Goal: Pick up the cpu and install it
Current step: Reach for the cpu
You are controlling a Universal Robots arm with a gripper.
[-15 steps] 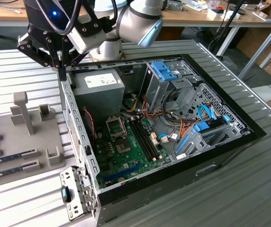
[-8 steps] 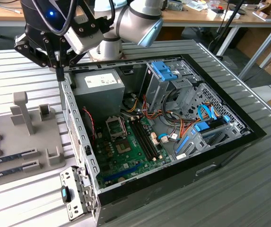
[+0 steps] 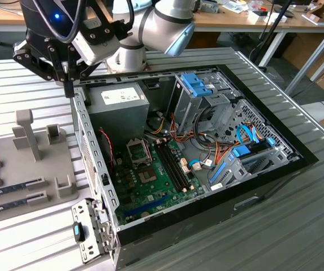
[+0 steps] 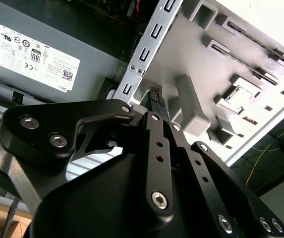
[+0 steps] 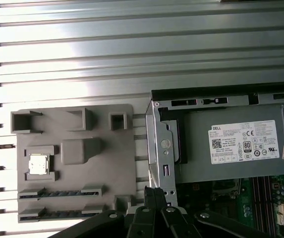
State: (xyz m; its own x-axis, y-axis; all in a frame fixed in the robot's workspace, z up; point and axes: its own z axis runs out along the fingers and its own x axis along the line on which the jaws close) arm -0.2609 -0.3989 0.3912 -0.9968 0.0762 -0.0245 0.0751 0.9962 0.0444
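claw point(image 3: 69, 91) hangs at the upper left of the exterior view, pinched closed and holding nothing, just above the metal wall of the open computer case point(image 3: 91, 152). the cpu point(image 5: 38, 164) lies in a square pocket of the grey tray point(image 5: 117, 163) on the ribbed tabletop point(image 5: 132, 49), well apart from the claw; the exterior view's left edge cuts it off. the socket point(image 3: 138, 151) inside the case is easy to make out.

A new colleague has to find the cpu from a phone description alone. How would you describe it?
Beside the open computer case lies a flat grey tray with moulded recesses. The cpu sits in a square recess of it, next to the two slots holding long memory sticks. It is the tray's only small, square, shiny silver piece.
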